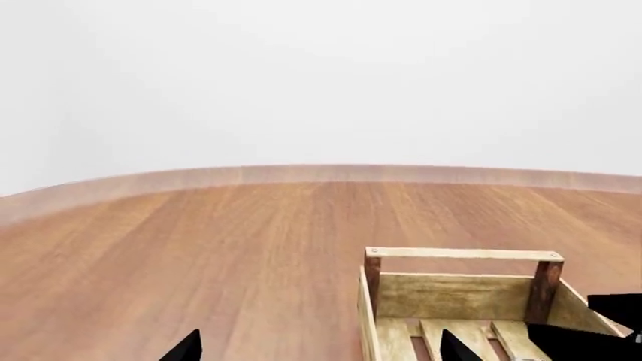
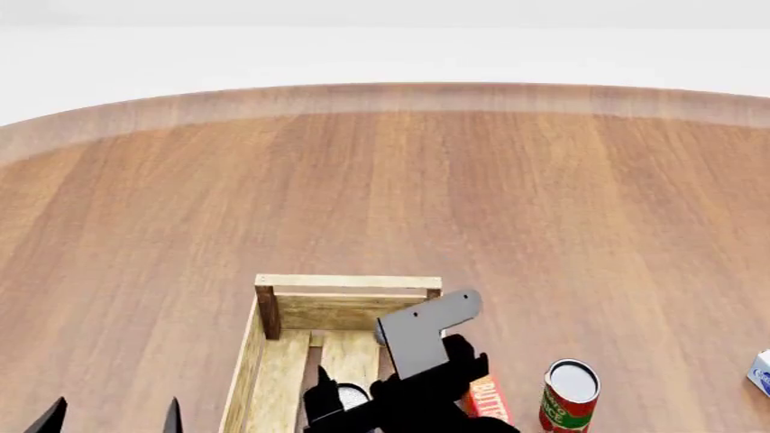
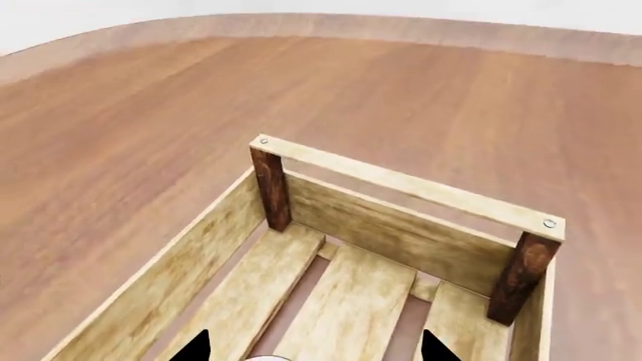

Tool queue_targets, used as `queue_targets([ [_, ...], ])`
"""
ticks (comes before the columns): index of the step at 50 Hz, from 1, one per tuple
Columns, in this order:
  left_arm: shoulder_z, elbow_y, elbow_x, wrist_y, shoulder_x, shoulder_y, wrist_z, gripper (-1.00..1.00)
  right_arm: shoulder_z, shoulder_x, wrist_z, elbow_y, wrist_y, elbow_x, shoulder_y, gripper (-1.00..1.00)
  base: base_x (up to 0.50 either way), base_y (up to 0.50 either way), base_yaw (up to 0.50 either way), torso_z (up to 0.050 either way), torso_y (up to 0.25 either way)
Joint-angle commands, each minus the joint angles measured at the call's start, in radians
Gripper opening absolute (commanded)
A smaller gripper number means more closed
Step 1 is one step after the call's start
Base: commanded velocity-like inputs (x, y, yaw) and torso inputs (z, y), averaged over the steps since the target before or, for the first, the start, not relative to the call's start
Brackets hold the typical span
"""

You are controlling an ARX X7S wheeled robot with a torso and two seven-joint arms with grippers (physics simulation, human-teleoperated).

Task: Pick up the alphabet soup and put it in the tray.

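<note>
from my head view, going left to right: my left pincer (image 2: 111, 417) shows only as two dark fingertips at about 7 o'clock of the frame, parted with bare table (image 2: 398, 189) between them, holding nothing. its wrist view shows the same two tips (image 1: 186, 347) spread wide over the wood, with the tray's end rail at roughly 5 o'clock.

next comes the tray (image 2: 346, 282), a light slatted crate with darker corner posts, lying near 6 o'clock of the head view, its far rail toward 12 o'clock.

my right arm reaches over the tray's right half, and my right pincer (image 2: 355, 406) hangs above the slats. a small round whitish top shows right at the pincer's tips, inside the tray's walls; that looks like the alphabet soup (image 2: 352, 395), but the arm hides its label and i cannot tell whether the fingers close on it or whether it rests on the slats. in the right wrist view the two fingertips (image 3: 198, 347) stand apart over the slats, with a pale sliver of the can (image 3: 267, 358) between them at 6 o'clock.

just past the tray's right wall, an orange-red lettered object (image 2: 488, 400) peeks out from under my arm. further right, at about 5 o'clock, a red-and-green can (image 2: 569, 396) stands upright on the table. a small blue-white item (image 2: 760, 372) sits at the frame's edge near 4 o'clock.
</note>
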Motion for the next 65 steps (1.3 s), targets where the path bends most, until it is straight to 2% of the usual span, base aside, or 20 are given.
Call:
queue_targets([
  [1, -0.001, 0.133, -0.022, -0.112, -0.035, 0.006, -0.047, 1.0, -0.002, 0.079, 0.135, -0.142, -0.229, -0.131, -0.11, 1.0, 0.0, 0.0, 0.0, 0.0, 0.0],
  [12, 0.0, 0.206, -0.04, -0.174, -0.059, 0.006, -0.066, 1.0, -0.013, 0.204, 0.342, -0.38, -0.377, -0.291, -0.175, 1.0, 0.0, 0.0, 0.0, 0.0, 0.0],
  [23, -0.004, 0.297, -0.068, -0.231, -0.09, 0.012, -0.08, 1.0, -0.033, 0.329, 0.537, -0.625, -0.386, -0.428, -0.199, 1.0, 0.0, 0.0, 0.0, 0.0, 0.0],
  [32, -0.018, 0.346, -0.09, -0.252, -0.103, 0.015, -0.093, 1.0, -0.041, 0.385, 0.656, -0.744, -0.394, -0.543, -0.23, 1.0, 0.0, 0.0, 0.0, 0.0, 0.0],
  [42, -0.02, 0.422, -0.109, -0.278, -0.125, 0.024, -0.105, 1.0, -0.043, 0.488, 0.834, -0.935, -0.385, -0.716, -0.282, 1.0, 0.0, 0.0, 0.0, 0.0, 0.0],
  [52, -0.018, 0.482, -0.115, -0.287, -0.144, 0.035, -0.109, 1.0, -0.042, 0.544, 0.957, -1.063, -0.316, -0.819, -0.307, 1.0, 0.0, 0.0, 0.0, 0.0, 0.0],
  [65, -0.02, 0.549, -0.126, -0.303, -0.164, 0.038, -0.119, 1.0, -0.05, 0.598, 1.059, -1.208, -0.227, -0.927, -0.34, 1.0, 0.0, 0.0, 0.0, 0.0, 0.0],
])
